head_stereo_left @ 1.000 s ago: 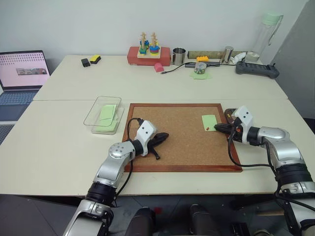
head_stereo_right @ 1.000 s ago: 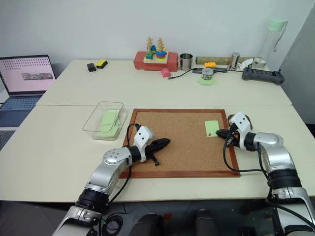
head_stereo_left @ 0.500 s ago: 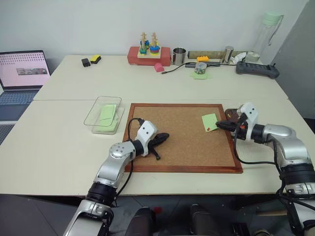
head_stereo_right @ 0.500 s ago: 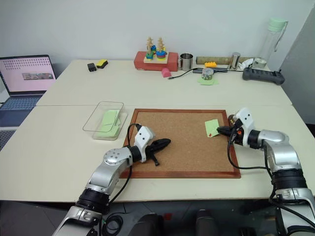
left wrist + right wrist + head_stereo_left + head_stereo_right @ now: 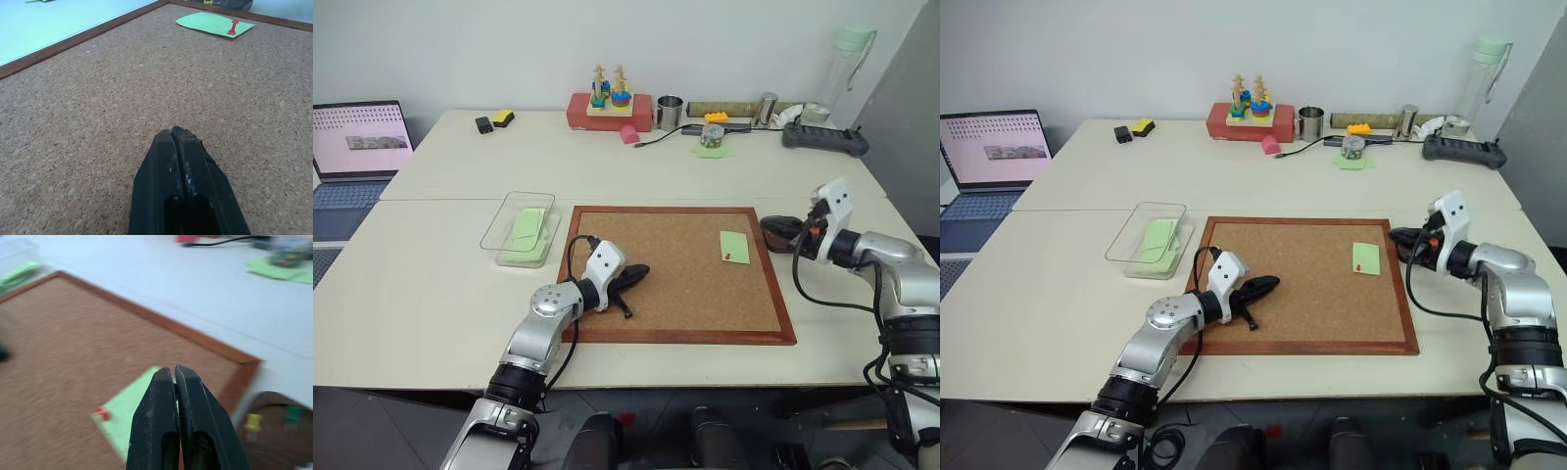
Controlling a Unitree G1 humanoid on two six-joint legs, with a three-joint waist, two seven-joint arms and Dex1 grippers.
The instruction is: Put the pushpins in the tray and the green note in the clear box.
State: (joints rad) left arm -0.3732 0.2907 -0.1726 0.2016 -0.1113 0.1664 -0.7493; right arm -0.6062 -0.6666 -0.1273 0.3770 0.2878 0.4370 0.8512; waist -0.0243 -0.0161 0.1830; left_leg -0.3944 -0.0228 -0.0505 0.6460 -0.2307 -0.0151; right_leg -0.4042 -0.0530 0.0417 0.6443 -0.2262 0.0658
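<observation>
1. A laptop [image 5: 357, 137] sits at the far left edge of the table [image 5: 431, 284], at about 10 o'clock from the cork board.
2. The clear box [image 5: 518, 228] lies just off the cork board's left side, at 9 to 10 o'clock from its middle, with pale green slips inside (how many I cannot tell).
3. The left gripper [image 5: 634, 275] rests low over the cork board [image 5: 675, 284] near its left edge, fingers pressed together with nothing between them; the left wrist view shows the closed tips [image 5: 177, 142] against bare cork.
4. The green note [image 5: 733, 247] lies flat on the board's right part, at about 2 o'clock from the board's middle, pinned by a red pushpin [image 5: 729, 258] at its near edge (the pin stands upright in the left wrist view).
5. The right gripper [image 5: 775, 225] hangs just off the board's right edge, at 3 o'clock from the note, fingers shut and apart from the note; whether anything tiny is pinched I cannot tell.
6. The tray [image 5: 274, 431] sits on the table beside the board's right frame, under the right gripper, holding a green pushpin [image 5: 292, 414] and a yellow one [image 5: 253, 421].
</observation>
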